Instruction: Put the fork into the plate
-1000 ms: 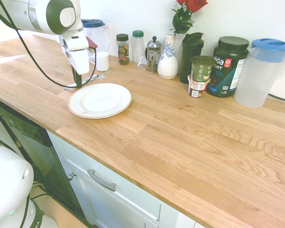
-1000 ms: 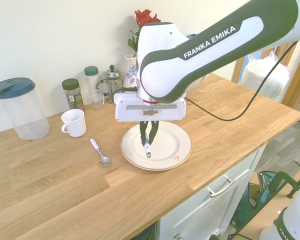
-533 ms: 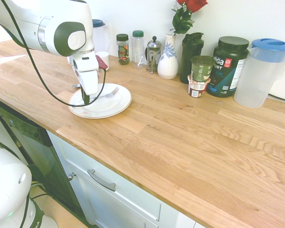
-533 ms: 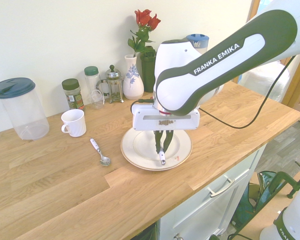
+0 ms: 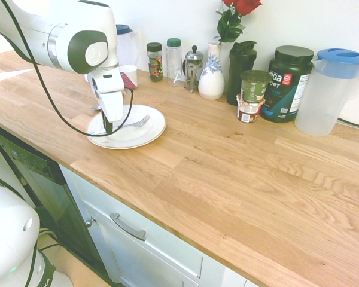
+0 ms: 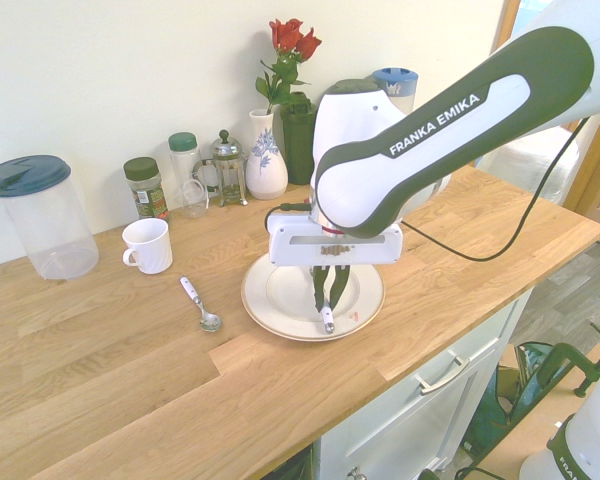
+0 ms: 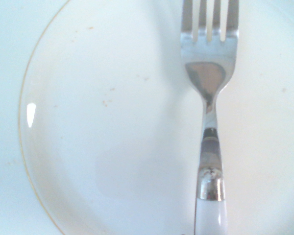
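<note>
Oak planks make up the long table (image 5: pixel 239 173), which runs along a pale wall above white cabinet fronts. Arm (image 6: pixel 450 110), white with dark panels, reaches over it and points its tool (image 6: pixel 326 304) straight down at the plate (image 6: pixel 365 292), a round white dish with a thin gold edge line that sits near the table's front edge. Clamped shut on the fork (image 5: pixel 136 122), the tool grips the handle end, and in the first exterior view the tines lie out across the plate's well towards the far rim. From the wrist view the fork (image 7: pixel 209 93) shows head and neck in shiny metal, the handle turning white further down, all of it over the white plate (image 7: pixel 88 122); whether the tines actually touch the dish I cannot tell. Along the wall stand a clear jug with a blue lid (image 5: pixel 332 89), a dark protein tub (image 5: pixel 289 82), a black bottle (image 5: pixel 240 70), a patterned vase with a red rose (image 5: pixel 212 75), a small French press (image 5: pixel 193 67) and two jars. Closer to the plate are a white mug (image 6: pixel 148 246) and, just beside the plate on bare wood, a spoon (image 6: pixel 199 305).
</note>
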{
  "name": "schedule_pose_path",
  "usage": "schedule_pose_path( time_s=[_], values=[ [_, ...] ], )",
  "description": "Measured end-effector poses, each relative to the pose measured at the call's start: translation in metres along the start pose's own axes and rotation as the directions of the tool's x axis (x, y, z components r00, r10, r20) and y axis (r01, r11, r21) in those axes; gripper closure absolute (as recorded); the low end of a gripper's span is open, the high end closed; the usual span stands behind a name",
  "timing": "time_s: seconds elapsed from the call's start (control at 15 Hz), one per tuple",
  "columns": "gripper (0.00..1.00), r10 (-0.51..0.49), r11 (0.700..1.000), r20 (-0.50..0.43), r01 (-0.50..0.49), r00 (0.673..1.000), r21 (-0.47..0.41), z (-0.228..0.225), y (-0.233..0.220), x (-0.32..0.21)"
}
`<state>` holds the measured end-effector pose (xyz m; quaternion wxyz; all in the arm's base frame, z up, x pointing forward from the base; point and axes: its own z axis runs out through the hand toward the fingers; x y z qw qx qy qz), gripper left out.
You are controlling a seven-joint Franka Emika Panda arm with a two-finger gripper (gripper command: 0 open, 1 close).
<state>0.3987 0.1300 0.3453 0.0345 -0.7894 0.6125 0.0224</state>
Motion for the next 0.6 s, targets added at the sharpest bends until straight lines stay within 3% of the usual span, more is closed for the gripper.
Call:
schedule_pose_path(
  time_s=[0.4,0.6],
  values=[
    [0.00,0.003,1.000,0.000,-0.003,1.000,0.010,-0.004,-0.003,0.001],
    [0.00,0.004,0.999,0.002,-0.004,1.000,0.050,-0.029,-0.016,0.003]
  ],
)
